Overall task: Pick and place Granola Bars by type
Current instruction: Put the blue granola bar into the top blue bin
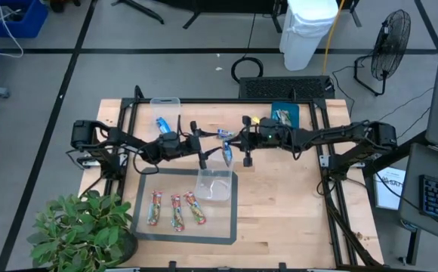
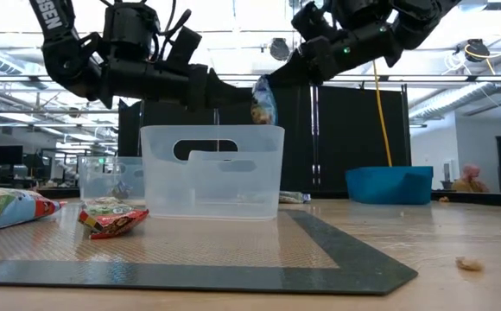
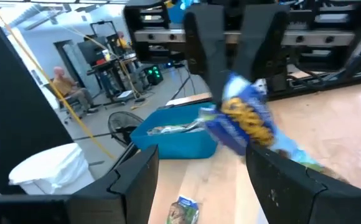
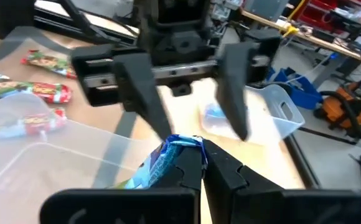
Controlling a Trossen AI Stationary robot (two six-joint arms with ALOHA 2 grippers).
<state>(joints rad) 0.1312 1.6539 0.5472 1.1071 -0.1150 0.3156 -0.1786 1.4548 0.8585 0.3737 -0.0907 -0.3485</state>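
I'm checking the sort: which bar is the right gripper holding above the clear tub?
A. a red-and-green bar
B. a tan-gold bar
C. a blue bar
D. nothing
C: the right gripper is shut on a blue bar, hanging over the clear tub on the mat.

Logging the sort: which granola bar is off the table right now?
The blue bar, pinched in the right gripper above the clear tub; the red-and-green bars lie on the mat.
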